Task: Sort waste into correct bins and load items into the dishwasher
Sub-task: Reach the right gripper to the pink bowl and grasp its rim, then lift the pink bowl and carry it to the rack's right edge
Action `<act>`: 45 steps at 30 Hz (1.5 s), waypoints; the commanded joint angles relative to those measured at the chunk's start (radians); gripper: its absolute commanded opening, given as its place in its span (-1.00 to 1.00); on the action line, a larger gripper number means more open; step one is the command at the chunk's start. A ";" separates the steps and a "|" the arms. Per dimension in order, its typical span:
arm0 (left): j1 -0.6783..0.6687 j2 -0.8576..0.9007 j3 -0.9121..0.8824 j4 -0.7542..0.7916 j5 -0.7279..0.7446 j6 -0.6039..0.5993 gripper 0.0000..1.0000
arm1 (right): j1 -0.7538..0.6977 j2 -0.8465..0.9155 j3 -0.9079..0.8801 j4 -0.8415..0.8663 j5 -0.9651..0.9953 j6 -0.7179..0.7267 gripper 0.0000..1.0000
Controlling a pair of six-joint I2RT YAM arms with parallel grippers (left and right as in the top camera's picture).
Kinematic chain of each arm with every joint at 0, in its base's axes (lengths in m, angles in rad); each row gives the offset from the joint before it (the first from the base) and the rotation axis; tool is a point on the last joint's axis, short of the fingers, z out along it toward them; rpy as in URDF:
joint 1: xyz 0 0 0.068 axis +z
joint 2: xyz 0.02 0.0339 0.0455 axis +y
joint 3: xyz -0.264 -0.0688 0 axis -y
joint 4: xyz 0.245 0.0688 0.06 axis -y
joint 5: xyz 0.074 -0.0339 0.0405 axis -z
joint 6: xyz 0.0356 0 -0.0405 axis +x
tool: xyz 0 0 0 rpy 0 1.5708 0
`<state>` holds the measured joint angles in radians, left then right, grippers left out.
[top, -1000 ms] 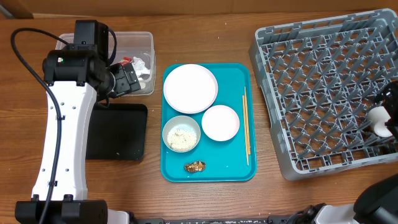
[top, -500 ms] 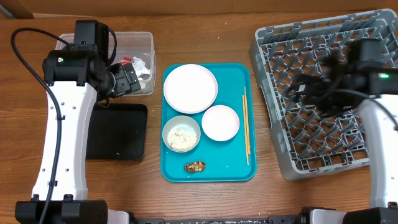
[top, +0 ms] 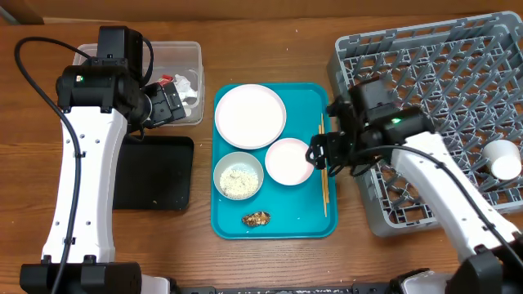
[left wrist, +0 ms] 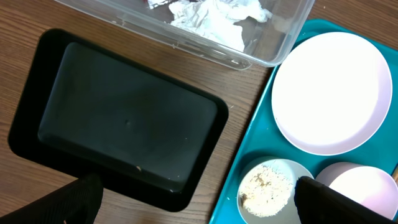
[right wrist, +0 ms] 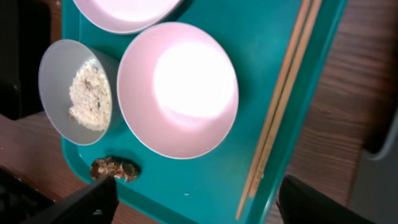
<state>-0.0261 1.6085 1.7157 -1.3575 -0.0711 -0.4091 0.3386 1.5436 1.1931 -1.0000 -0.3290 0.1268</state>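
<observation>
My right gripper [top: 320, 153] hangs open over the teal tray's right side, between the pink bowl [top: 288, 161] and the two chopsticks [top: 324, 184]. In the right wrist view its fingers [right wrist: 199, 205] stand wide apart above bare tray, with the pink bowl [right wrist: 180, 90], chopsticks [right wrist: 283, 106], rice bowl [right wrist: 78, 93] and brown food scrap [right wrist: 112, 169] ahead. The plate [top: 250, 115] lies at the tray's back. My left gripper [top: 167, 104] is open and empty by the clear tub [top: 189, 53], which holds the napkin [top: 189, 88] and red wrapper [top: 166, 80]. The black tray [top: 159, 171] sits in front of it.
The grey dish rack [top: 441, 73] fills the right side, with a white cup [top: 500, 159] lying in it near the right edge. The teal serving tray [top: 274, 224] sits mid-table. The left wrist view shows the black tray [left wrist: 124, 118], tub [left wrist: 261, 56] and plate [left wrist: 333, 93].
My right arm has swung from the rack's right edge over to the teal tray, leaving the white cup in the rack. The left arm has not moved.
</observation>
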 commanded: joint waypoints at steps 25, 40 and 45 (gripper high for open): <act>-0.007 0.002 0.013 0.000 0.016 0.013 1.00 | 0.075 0.181 0.059 0.003 0.213 0.166 -0.83; -0.007 0.002 0.013 0.005 0.017 0.012 0.99 | -0.124 -0.015 0.274 0.041 0.844 0.133 -0.92; -0.007 0.002 0.013 0.005 0.017 0.012 1.00 | -0.238 0.011 0.273 0.165 0.979 0.030 -0.92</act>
<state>-0.0261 1.6085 1.7157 -1.3563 -0.0635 -0.4091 0.1589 1.5414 1.4521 -0.8776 0.4892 0.2325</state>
